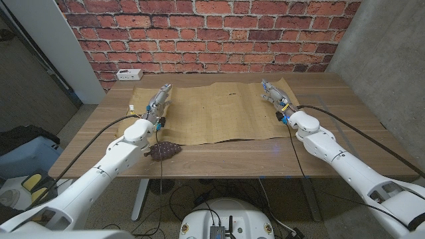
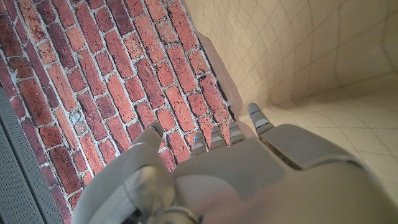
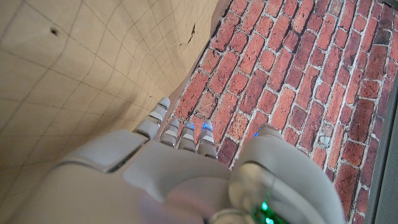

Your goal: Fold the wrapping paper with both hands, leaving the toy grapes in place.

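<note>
the wrapping paper [image 1: 209, 113] lies spread across the table [image 1: 319, 159], with the toy grapes [image 1: 163, 151] on its near left corner. my left hand [image 1: 158, 103] and right hand [image 1: 275, 93] sit at the far side edges; neither grips the paper. i'd lift both edges evenly and fold slowly, keeping the grapes' corner undisturbed.

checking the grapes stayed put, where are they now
In the head view the toy grapes sit near the table's front edge, beside the left arm, just off the wrapping paper.
</note>
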